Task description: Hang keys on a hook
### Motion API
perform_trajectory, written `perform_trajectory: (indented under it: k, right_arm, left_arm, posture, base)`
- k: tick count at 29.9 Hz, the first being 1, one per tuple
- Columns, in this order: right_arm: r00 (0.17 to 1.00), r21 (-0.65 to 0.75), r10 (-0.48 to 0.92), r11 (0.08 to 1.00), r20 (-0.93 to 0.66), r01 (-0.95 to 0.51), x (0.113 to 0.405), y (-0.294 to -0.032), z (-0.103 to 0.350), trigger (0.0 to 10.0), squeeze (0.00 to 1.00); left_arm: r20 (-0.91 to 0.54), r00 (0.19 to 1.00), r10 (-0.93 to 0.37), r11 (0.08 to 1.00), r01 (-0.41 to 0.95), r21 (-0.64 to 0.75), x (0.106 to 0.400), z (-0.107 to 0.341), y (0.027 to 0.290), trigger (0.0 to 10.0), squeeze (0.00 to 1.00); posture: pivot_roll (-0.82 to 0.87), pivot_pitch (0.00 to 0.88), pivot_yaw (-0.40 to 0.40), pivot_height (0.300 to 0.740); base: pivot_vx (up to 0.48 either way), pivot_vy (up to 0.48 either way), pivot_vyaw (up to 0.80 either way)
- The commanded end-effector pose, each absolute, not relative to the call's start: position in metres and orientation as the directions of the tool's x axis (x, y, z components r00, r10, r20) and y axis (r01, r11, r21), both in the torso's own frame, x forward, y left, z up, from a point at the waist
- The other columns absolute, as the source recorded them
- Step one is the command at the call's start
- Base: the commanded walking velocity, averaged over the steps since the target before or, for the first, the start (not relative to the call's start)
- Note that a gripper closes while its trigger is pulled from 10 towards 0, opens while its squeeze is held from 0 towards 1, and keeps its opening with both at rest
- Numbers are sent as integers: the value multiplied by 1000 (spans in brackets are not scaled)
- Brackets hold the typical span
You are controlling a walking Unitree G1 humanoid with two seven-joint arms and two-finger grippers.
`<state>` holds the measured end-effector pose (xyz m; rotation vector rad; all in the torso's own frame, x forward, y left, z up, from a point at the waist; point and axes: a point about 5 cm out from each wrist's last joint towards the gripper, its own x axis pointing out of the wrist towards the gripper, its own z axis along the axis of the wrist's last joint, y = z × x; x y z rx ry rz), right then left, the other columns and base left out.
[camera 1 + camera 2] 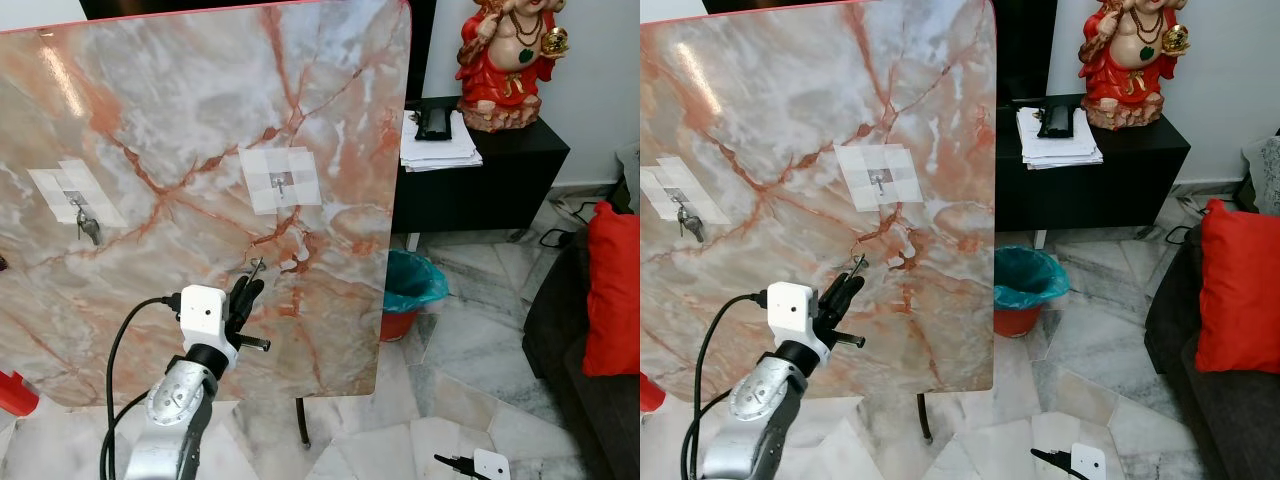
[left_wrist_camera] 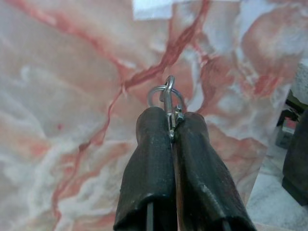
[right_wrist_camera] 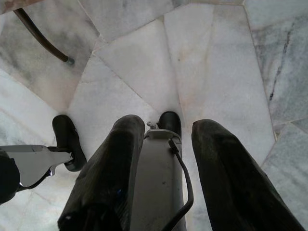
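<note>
A marble-patterned panel (image 1: 150, 130) stands upright, with two taped white patches. The central patch carries a bare hook (image 1: 284, 181); the left patch carries a second hook (image 1: 78, 204) with keys (image 1: 90, 232) hanging from it. The left gripper (image 1: 250, 283) is raised before the panel, below the bare hook, with its fingers closed on a key ring (image 1: 258, 267). Right of the panel: a red bin with a teal liner (image 1: 412, 282), a black cabinet (image 1: 500, 170) bearing papers (image 1: 437, 148) and a red statue (image 1: 508, 60).
</note>
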<state>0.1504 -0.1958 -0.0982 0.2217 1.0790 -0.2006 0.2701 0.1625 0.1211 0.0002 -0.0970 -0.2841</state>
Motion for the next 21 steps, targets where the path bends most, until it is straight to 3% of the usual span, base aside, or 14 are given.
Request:
perform_trajectory:
  k: [1,6,21]
  right_arm:
    - [461,87,-50,958,-886,272,151,-195,-98,10000,0]
    - [464,90,-46,959,-885,268,151,-194,-98,10000,0]
    - [464,84,-44,964,-885,251,151,-195,-98,10000,0]
  left_arm:
    - [106,950,-293,956,291,34,268,127,166,10000,0]
    - [116,958,-263,965,258,53,270,130,172,10000,0]
    - [98,960,-262,964,257,62,265,128,172,10000,0]
  posture:
    - [43,44,53,740]
    - [42,39,57,740]
    - [39,38,52,740]
  base:
    - [0,0,0]
    - [0,-97,0]
    - [0,-346,0]
